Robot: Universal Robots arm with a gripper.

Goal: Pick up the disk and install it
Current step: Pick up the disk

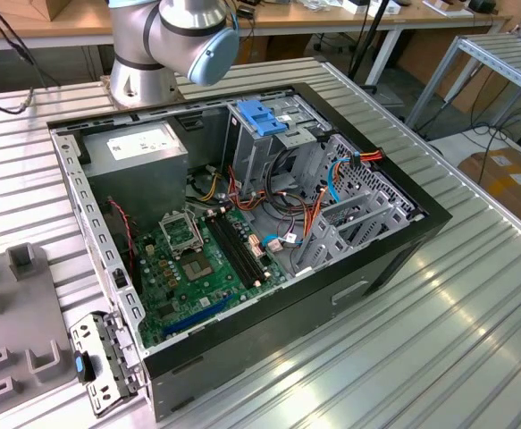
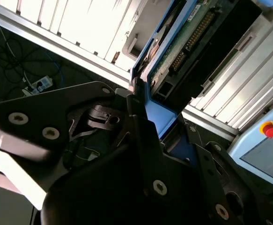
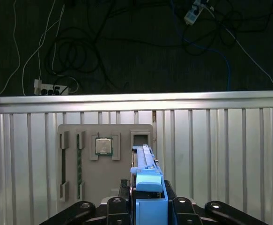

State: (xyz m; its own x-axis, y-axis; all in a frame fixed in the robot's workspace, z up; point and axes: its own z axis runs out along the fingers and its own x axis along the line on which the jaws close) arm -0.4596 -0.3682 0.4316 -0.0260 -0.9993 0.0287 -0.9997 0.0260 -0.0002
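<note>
In the gripper (image 3: 149,199), disk (image 3: 145,161) clamped edge-on

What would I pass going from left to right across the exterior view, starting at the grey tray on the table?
Grey fixture tray → grey power-supply box → light-blue latch on the tall metal cage → orange cables at the drive bay → cardboard box on the floor.

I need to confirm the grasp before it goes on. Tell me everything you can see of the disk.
The disk is clamped edge-on in the tool, lifted above the table. A blue plastic carrier frames it; in the second wrist view its green circuit board with a connector row shows beside a dark body. Only the tool touches it.
</note>
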